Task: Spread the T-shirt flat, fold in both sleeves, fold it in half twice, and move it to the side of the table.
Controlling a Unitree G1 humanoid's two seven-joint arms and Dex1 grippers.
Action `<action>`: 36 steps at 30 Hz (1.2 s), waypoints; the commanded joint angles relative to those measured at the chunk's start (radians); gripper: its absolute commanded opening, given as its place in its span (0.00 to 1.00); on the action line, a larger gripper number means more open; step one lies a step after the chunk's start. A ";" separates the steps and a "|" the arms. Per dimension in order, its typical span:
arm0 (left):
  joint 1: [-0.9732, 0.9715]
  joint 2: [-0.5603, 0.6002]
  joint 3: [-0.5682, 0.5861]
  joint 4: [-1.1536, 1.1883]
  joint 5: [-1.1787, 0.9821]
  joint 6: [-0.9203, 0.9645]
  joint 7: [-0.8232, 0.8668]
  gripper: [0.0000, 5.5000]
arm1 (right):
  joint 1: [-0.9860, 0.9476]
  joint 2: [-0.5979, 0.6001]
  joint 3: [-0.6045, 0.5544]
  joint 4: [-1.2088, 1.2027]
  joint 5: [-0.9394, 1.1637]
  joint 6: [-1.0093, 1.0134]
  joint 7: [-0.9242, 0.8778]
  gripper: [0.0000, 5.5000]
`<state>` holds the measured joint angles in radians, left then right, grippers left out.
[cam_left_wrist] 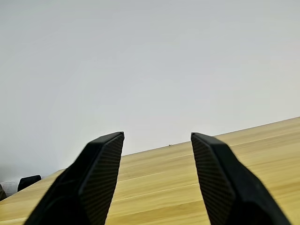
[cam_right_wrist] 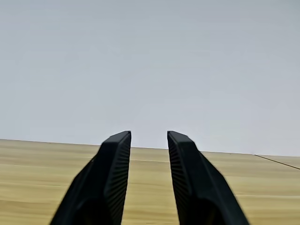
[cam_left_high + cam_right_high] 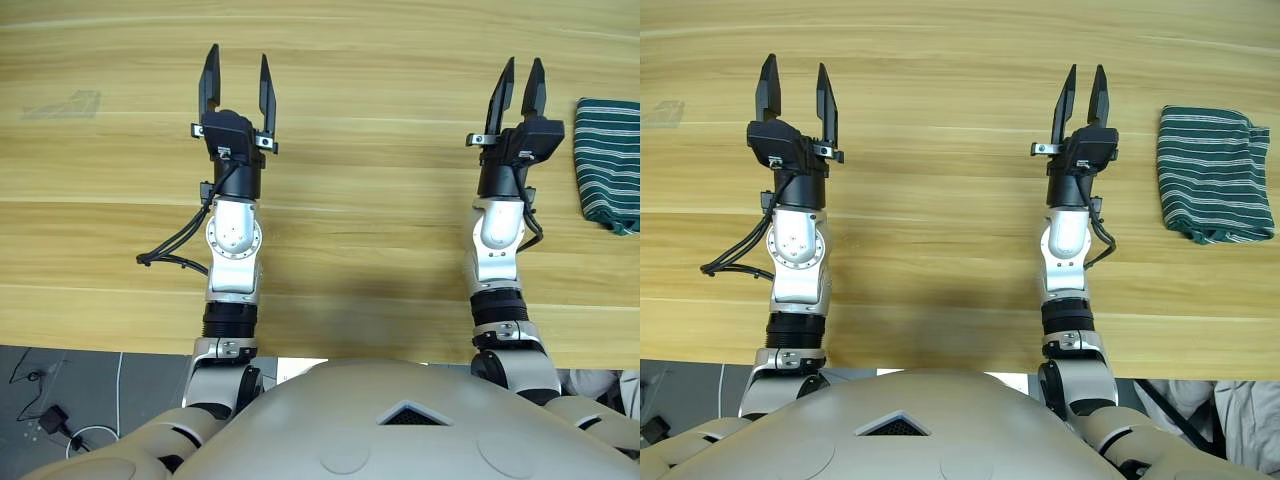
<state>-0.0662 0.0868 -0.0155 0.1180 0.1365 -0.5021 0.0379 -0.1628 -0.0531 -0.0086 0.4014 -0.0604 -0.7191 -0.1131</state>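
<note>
Left gripper: over the table, a little in from the near edge on the left side, pointing toward the far edge.
Left fingers: spread well apart with a broad gap of bare wood between them. They hold nothing and touch nothing.
Right gripper: over the table on the right side, about as far in from the near edge as the other one, also pointing toward the far edge.
Right fingers: parted, but more narrowly than the left pair, with only a slim gap. Nothing sits in it.
T-shirt: dark green with thin white stripes, folded into a compact block. It lies flat on the table's right side, to the right of the right gripper and clear of it, with neither gripper in contact.
Between the arms: plain wood planks run side to side.
Cable: a black loop hangs off the left forearm above the wood near the near edge.
Pale patch: a faint mark on the tabletop toward the left edge, well away from both grippers.
Wall: plain and light, rising behind the table's far edge.
</note>
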 commanded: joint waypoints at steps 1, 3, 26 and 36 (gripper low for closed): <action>-0.009 -0.003 0.002 0.026 0.021 0.003 0.020 0.48 | -0.005 0.001 -0.011 0.021 0.011 0.004 0.015 0.26; -0.012 -0.005 0.010 0.036 0.026 0.002 0.034 0.48 | -0.010 0.002 -0.013 0.032 0.011 0.002 0.018 0.26; -0.039 -0.006 0.037 0.088 0.011 0.003 0.058 0.49 | -0.046 0.006 -0.014 0.103 0.026 -0.031 0.081 0.37; -0.049 -0.011 0.037 0.111 0.005 0.003 0.057 0.49 | -0.067 0.010 -0.027 0.139 0.005 -0.038 0.055 0.62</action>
<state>-0.0960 0.0766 0.0217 0.2175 0.1521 -0.5032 0.0995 -0.2128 -0.0486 -0.0290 0.5304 -0.0459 -0.7506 -0.0457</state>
